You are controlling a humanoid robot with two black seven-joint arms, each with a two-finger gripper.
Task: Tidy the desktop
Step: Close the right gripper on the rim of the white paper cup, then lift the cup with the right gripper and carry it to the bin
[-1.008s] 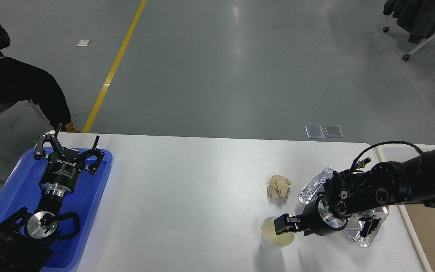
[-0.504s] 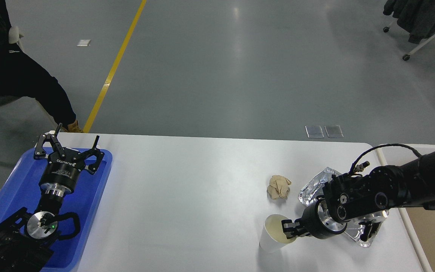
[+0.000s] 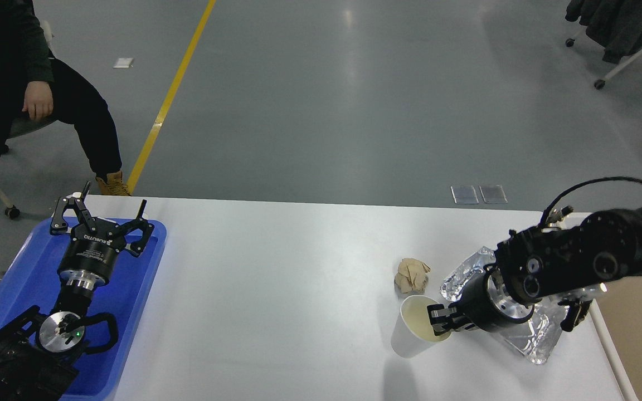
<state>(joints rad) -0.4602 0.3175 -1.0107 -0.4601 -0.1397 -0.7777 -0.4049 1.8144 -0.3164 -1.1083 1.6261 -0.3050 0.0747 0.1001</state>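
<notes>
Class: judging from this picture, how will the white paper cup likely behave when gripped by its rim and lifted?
The paper cup probably is light: the right tool pinches only its rim. Its thin wall may buckle under a hard squeeze. It already leans, so it could tip, but it seems empty.

The left tool bears the one readable label, white lettering "ROBOTIQ" (seen upside down).

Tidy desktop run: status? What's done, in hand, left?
Done: nothing visibly put away; the blue tray looks empty under the open left gripper. In hand: the right gripper pinches the rim of the paper cup, which tilts above the desktop. Left: the crumpled brown paper and clear plastic container beside the cup.
</notes>
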